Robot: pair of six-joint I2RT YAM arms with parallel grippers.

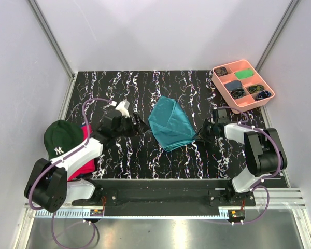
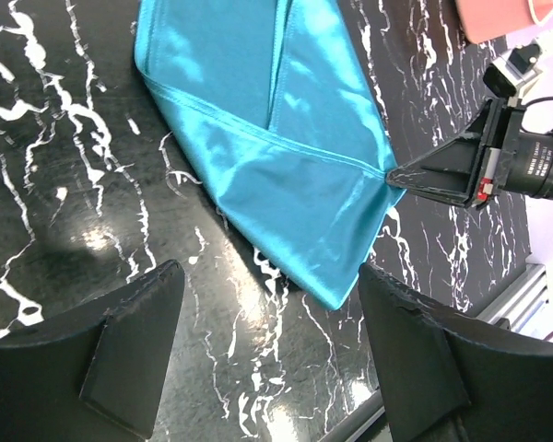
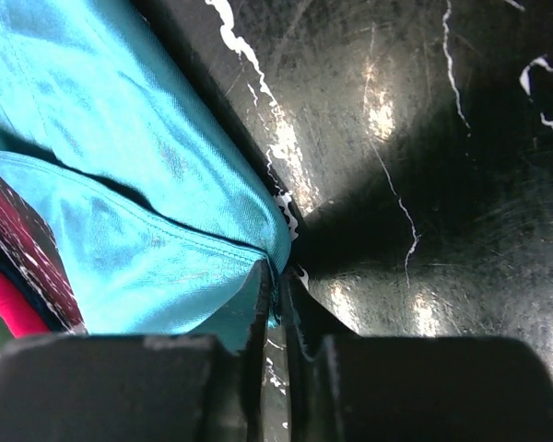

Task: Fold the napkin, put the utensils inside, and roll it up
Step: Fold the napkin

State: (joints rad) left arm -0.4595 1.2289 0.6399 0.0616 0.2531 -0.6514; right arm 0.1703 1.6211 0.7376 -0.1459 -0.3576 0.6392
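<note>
Right end effector (image 3: 278, 281) pinches the teal napkin (image 1: 168, 124) at its corner, seemingly to draw a fold across; left end effector (image 2: 269, 276) hovers released beside it, over the bench (image 1: 124, 155).

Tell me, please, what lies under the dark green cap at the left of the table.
A red cloth sticks out from under the cap; the cap and the left arm cover the rest, so anything else beneath is hidden.

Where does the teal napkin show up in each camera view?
Top external: napkin in the middle of the picture.
Left wrist: napkin fills the upper middle.
Right wrist: napkin covers the left side.
Shared landmark: right gripper, shut on the napkin's corner, in all three views.
</note>
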